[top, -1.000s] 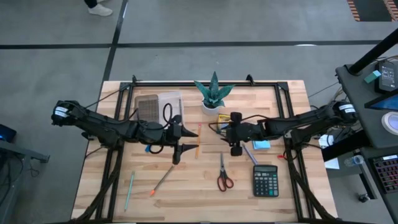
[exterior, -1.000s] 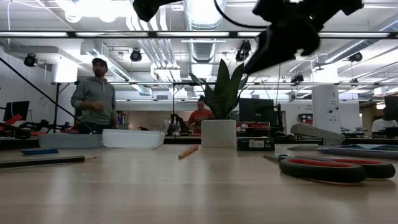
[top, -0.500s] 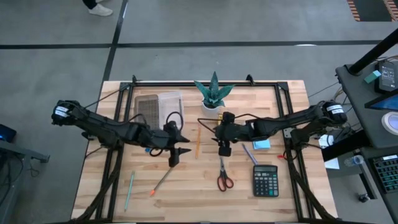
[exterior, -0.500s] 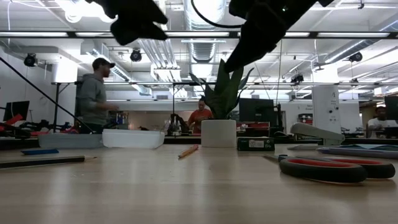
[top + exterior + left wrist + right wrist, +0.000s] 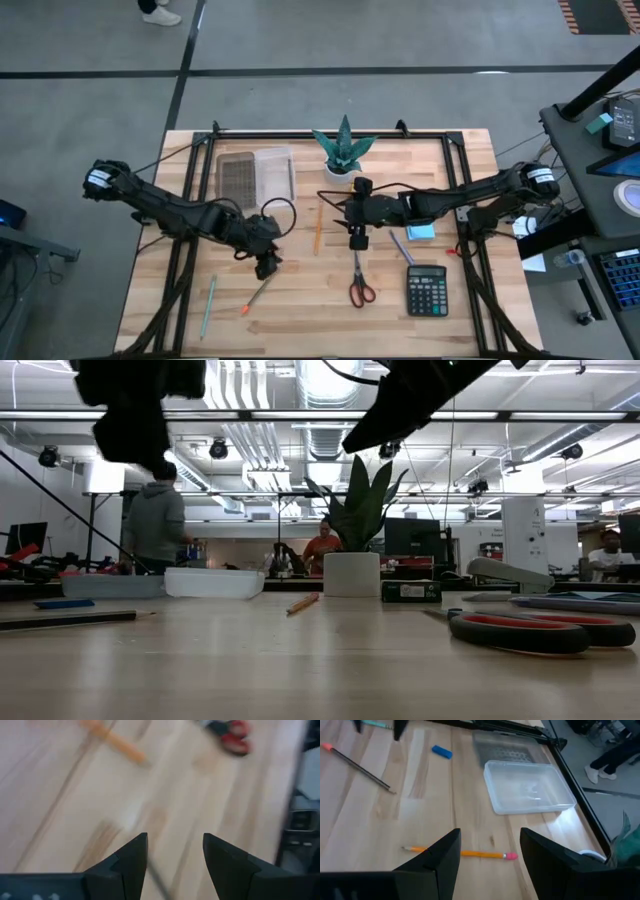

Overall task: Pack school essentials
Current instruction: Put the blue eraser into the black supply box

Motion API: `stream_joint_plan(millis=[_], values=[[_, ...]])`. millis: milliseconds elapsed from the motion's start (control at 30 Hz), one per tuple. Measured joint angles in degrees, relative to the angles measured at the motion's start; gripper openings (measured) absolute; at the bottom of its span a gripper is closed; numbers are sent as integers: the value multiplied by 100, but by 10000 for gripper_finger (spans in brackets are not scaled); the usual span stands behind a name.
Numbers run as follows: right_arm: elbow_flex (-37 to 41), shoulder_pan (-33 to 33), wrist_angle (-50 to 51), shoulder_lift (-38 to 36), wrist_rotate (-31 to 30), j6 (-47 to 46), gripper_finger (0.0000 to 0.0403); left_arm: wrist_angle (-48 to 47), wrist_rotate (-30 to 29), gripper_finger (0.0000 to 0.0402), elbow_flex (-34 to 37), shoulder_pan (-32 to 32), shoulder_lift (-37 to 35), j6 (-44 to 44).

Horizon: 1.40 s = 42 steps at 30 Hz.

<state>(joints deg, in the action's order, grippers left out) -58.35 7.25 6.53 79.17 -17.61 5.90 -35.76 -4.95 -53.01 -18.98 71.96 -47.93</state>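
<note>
From above, the left gripper (image 5: 266, 268) sits over the brown pencil (image 5: 262, 291), right gripper (image 5: 356, 240) just above the red-handled scissors (image 5: 360, 286). Left wrist cam: fingers (image 5: 127, 860) spread, holding nothing. Right wrist cam: fingers (image 5: 442, 855) apart, empty, orange pencil (image 5: 460, 853) beyond them.

No legible text or labels anywhere.

left gripper (image 5: 266, 266) swung back toward the table's near edge over the brown pencil (image 5: 259, 290), right gripper (image 5: 357, 240) shifted leftward above the scissors (image 5: 359, 283)
</note>
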Motion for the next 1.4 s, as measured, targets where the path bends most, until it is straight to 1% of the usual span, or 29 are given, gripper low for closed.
stream_joint_plan(millis=[100, 167, 200, 233, 300, 333, 367, 567, 667, 767, 833, 933, 1167, 1300, 1400], values=[[-62, 0, -138, 16, 0, -65, 194, -668, -27, 173, 0, 27, 0, -325], [-114, 0, -230, 16, 11, -473, 194, -1053, -130, 173, 18, 78, 12, -537], [-118, 0, -249, 10, 85, -489, 194, -1210, -150, 173, 47, 118, 37, -675], [-116, -1, -226, -8, 313, -378, 194, -1343, -159, 173, 101, 152, 51, -810], [-33, -3, -292, -44, 960, -10, 194, -1496, -174, 173, 251, 193, 91, -1040], [14, 1, -383, -50, 1162, 68, 194, -1483, -166, 173, 347, 207, 115, -1119], [58, 20, -516, -51, 1211, 105, 194, -1463, -157, 173, 451, 216, 148, -1176], [195, 4, -697, -64, 1140, 442, 194, -1490, -118, 173, 1077, 340, 441, -1478], [244, 18, -878, -64, 1163, 607, 194, -1505, -314, 173, 1270, 406, 625, -1599], [266, 13, -895, -69, 1161, 622, 194, -1580, -635, 173, 1289, 415, 787, -1640], [294, 4, -891, -70, 1152, 617, 194, -1585, -742, 173, 1287, 429, 827, -1631], [353, 7, -872, -71, 1153, 629, 194, -1580, -765, 173, 1343, 452, 872, -1604], [516, 13, -844, -73, 1156, 454, 194, -1500, -742, 173, 1717, 450, 866, -1769], [527, 13, -824, -73, 1155, 370, 194, -1388, -681, 159, 1757, 452, 866, -1768], [527, 13, -825, -73, 1156, 363, 194, -1245, -654, 133, 1803, 450, 868, -1750]])
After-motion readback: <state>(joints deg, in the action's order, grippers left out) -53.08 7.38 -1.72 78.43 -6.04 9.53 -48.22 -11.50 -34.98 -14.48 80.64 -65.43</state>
